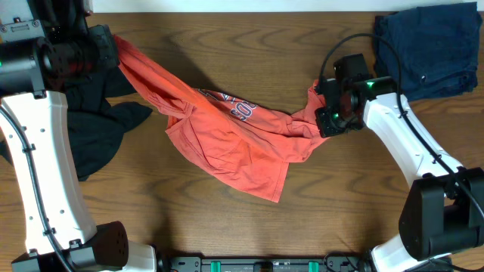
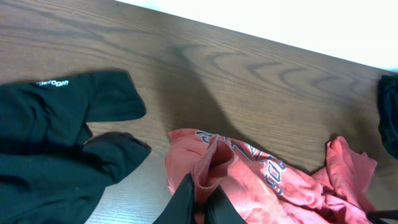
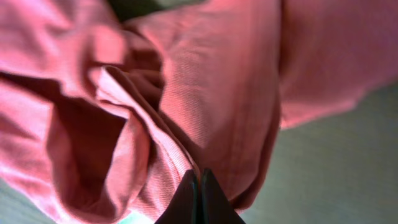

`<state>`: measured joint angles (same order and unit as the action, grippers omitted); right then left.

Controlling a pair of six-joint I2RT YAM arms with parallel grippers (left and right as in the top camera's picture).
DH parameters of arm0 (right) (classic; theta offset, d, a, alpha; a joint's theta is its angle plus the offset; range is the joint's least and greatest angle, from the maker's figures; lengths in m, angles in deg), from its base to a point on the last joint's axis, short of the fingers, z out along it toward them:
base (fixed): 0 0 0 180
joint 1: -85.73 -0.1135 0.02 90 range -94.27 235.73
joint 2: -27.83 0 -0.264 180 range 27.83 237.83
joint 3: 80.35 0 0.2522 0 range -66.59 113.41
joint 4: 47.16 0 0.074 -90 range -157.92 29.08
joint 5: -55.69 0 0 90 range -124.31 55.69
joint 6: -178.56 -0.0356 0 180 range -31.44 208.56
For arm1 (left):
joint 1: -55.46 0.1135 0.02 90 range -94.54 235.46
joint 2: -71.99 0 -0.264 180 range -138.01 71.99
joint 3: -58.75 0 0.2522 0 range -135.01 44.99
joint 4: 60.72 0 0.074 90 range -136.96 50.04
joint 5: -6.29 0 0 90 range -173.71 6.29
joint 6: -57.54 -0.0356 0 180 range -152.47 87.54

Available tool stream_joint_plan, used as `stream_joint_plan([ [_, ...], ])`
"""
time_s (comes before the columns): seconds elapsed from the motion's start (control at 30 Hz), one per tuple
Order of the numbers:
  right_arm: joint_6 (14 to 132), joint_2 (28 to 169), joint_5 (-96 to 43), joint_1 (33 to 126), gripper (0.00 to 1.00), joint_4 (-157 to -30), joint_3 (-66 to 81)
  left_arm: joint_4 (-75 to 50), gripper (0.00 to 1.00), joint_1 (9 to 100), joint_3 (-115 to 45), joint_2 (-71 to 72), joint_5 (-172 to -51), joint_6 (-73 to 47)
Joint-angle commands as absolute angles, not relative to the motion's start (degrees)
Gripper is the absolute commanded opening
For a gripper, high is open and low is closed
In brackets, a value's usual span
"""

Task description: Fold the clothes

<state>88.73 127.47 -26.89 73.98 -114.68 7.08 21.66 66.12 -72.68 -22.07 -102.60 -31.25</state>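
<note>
A coral-red T-shirt (image 1: 227, 140) with navy-and-white lettering lies crumpled and stretched across the middle of the table. My left gripper (image 1: 111, 50) is at the far left, shut on one end of the shirt and holding it lifted. In the left wrist view the fingers (image 2: 186, 204) pinch a raised fold of the shirt (image 2: 249, 180). My right gripper (image 1: 322, 113) is shut on the bunched right end. In the right wrist view its closed fingertips (image 3: 188, 194) grip a ridge of the red cloth (image 3: 211, 81). A black garment (image 1: 98, 128) lies heaped at the left, under the left arm.
A dark navy garment (image 1: 431, 49) lies folded at the back right corner; it also shows as a sliver of navy garment (image 2: 388, 112) in the left wrist view. The brown wooden table (image 1: 249, 45) shows behind and in front of the shirt.
</note>
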Motion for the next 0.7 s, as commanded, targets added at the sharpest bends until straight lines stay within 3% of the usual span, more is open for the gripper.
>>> stream_joint_plan([
  [0.0, 78.6, 126.9, -33.6, 75.7, 0.01, -115.2, 7.3, 21.5, 0.06, 66.0, -72.4, -22.3, -102.4, -32.5],
  [0.33, 74.9, 126.9, -35.4, 81.3, 0.01, -117.2, 7.2, 21.6, 0.06, 66.0, -72.4, -22.3, -101.0, -32.8],
  [0.4, 75.1, 126.9, -35.4, 81.6, 0.08, -117.8, 7.1, 21.5, 0.06, 66.0, -72.4, -22.3, -101.0, -32.9],
  [0.47, 77.0, 126.9, -34.7, 81.6, 0.29, -118.2, 7.1, 21.4, 0.06, 66.0, -72.4, -22.3, -101.0, -32.9],
  [0.53, 79.2, 126.9, -33.1, 81.5, 0.44, -118.4, 7.1, 21.3, 0.06, 66.0, -72.4, -22.3, -101.0, -32.9],
  [0.67, 80.6, 126.9, -32.3, 81.5, 0.49, -118.9, 7.1, 21.3, 0.06, 66.0, -72.4, -22.3, -101.0, -32.9],
])
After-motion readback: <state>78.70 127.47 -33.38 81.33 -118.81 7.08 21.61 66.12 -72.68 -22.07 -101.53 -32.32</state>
